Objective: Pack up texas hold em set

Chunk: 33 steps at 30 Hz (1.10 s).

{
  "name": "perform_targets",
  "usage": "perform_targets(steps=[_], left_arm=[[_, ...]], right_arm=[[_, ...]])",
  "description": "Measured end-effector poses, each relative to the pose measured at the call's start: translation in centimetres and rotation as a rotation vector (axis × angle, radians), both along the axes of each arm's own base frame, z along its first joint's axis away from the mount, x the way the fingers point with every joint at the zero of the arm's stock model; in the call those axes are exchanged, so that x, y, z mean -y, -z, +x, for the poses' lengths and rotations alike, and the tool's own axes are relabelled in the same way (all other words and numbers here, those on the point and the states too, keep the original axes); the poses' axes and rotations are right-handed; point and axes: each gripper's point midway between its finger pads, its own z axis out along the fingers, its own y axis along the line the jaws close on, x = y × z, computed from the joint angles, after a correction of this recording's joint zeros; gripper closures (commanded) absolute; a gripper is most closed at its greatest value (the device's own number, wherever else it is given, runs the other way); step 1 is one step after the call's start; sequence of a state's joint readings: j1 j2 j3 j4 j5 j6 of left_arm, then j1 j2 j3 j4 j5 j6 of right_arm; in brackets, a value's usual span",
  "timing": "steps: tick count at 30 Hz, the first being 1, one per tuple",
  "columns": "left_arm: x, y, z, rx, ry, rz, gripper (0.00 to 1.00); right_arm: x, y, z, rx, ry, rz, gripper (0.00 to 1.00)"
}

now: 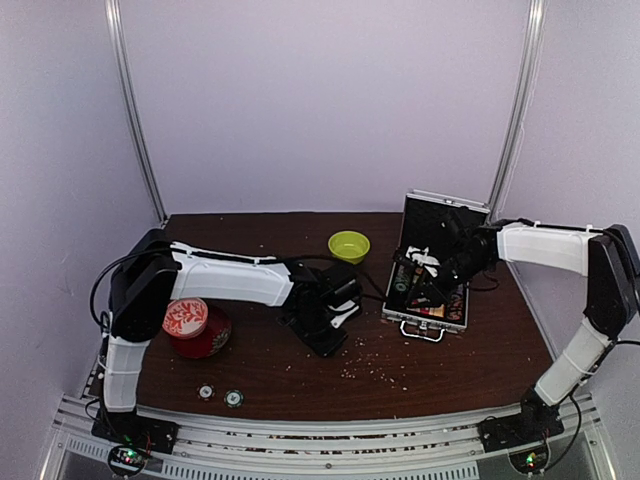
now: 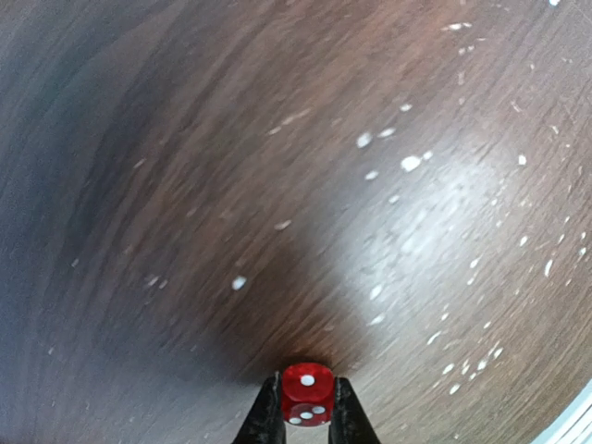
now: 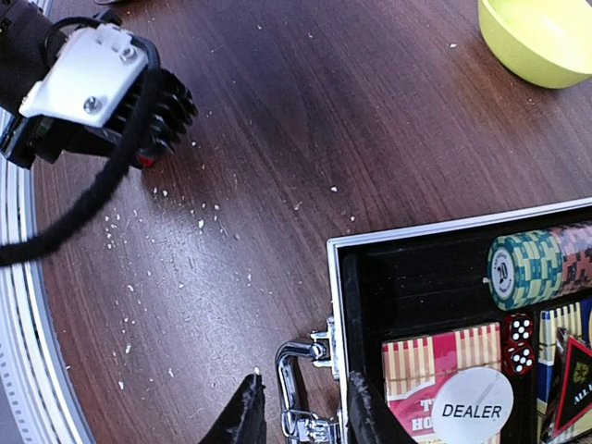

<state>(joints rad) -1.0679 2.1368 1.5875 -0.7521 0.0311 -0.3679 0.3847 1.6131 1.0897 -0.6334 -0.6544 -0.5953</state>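
A tiny red die (image 2: 308, 390) sits pinched between the black fingertips of my left gripper (image 2: 308, 409), just above the crumb-speckled wooden table (image 2: 277, 185). In the top view the left gripper (image 1: 328, 338) is at mid-table, left of the open silver case (image 1: 432, 322). Inside the case lie a row of chips (image 3: 529, 266), two red dice (image 3: 518, 344), a red card deck (image 3: 427, 363) and a white DEALER button (image 3: 472, 409). My right gripper (image 3: 305, 414) stands open, one finger on each side of the case's front wall and its chrome handle (image 3: 289, 388).
A lime-green bowl (image 1: 348, 245) sits left of the case lid (image 1: 445, 215). A red-and-white round tin (image 1: 192, 326) stands by the left arm. Two small round chips (image 1: 220, 395) lie near the table's front edge. White crumbs are scattered across the table.
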Motion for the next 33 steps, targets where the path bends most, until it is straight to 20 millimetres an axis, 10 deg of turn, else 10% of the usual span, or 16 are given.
perform_targets(steps=[12, 17, 26, 33], left_arm=[[0.4, -0.1, 0.1, 0.003, 0.039, 0.007, 0.53], [0.4, -3.4, 1.7, 0.086, 0.052, 0.017, 0.46], [-6.1, -14.2, 12.2, 0.370, -0.116, -0.037, 0.45], [-12.1, -15.5, 17.6, 0.514, -0.232, -0.001, 0.46]], right_arm=[[0.0, -0.7, 0.2, 0.013, 0.003, 0.005, 0.60], [-0.9, -2.6, 0.6, 0.042, -0.023, 0.013, 0.58], [-6.9, -4.8, -2.1, 0.221, -0.240, -0.107, 0.58], [-11.8, -1.6, -4.2, 0.233, -0.379, -0.230, 0.61]])
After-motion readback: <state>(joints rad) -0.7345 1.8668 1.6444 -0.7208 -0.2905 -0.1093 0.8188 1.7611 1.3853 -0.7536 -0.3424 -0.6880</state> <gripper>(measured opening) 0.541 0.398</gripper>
